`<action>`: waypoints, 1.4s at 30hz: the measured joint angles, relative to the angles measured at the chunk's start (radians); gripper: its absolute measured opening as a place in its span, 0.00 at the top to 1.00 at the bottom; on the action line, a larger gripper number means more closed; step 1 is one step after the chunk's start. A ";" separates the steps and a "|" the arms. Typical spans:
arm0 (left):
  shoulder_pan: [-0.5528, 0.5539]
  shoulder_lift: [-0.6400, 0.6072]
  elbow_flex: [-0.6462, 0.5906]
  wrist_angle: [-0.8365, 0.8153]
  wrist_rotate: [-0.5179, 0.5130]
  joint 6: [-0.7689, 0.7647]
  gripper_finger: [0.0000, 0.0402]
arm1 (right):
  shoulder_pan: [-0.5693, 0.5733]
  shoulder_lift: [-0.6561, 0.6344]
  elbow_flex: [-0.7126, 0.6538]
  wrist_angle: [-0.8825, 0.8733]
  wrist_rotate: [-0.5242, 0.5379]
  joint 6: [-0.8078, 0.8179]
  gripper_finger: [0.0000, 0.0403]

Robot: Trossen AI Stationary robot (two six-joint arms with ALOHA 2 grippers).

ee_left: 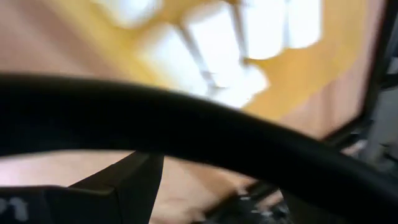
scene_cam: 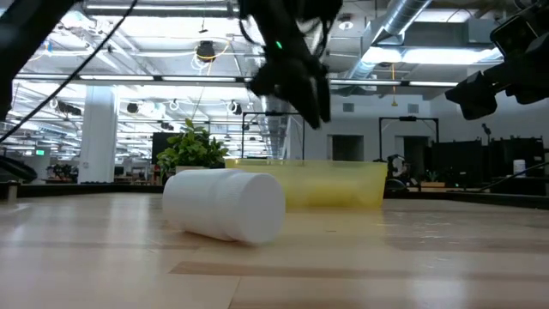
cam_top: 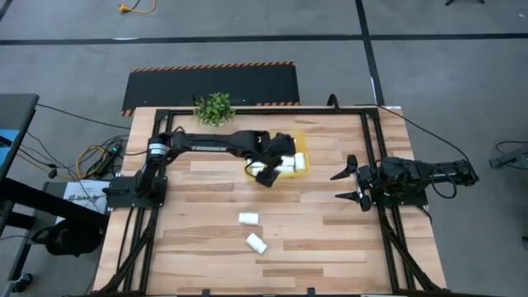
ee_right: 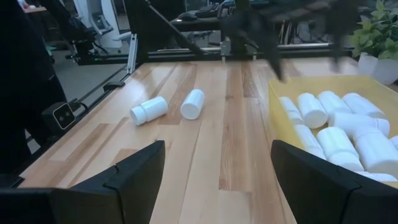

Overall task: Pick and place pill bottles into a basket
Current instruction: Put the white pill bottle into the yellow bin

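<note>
Left arm reaches across from the left side of the high view, left gripper (cam_top: 266,175) hanging at the lower-left edge of the basket (cam_top: 302,169), centre frame. White shows at the gripper's tip in the high view; can't tell whether it's a bottle between the jaws or one lying in the basket. Jaw state unreadable: the left wrist view is blurred, showing only yellow and white bottles below.

Step, as I read it: drop-off at the basket, release either in hand or just done. Basket already holds a cluster of pill bottles (ee_right: 339,127).

Two loose bottles lie on the desk lower centre in the high view: one (cam_top: 248,219) below the basket, the other (cam_top: 256,242) just below-right of it. Both on their sides, near each other, not touching. Next move calls for lifting clear of the basket wall, swinging down-frame to the nearer bottle, jaws across its body.

Open desk all around both bottles, no clutter. Potted plant (cam_top: 214,108) sits at the upper desk edge, out of the path. Black frame rails run along the left and right desk edges.

Right gripper (cam_top: 351,183) parked at right, jaws spread, empty, well apart from the basket.
</note>
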 joint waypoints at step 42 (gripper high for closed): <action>-0.123 -0.374 -0.117 -0.788 0.093 -0.102 0.31 | 0.000 -0.001 0.000 0.001 0.000 0.000 0.29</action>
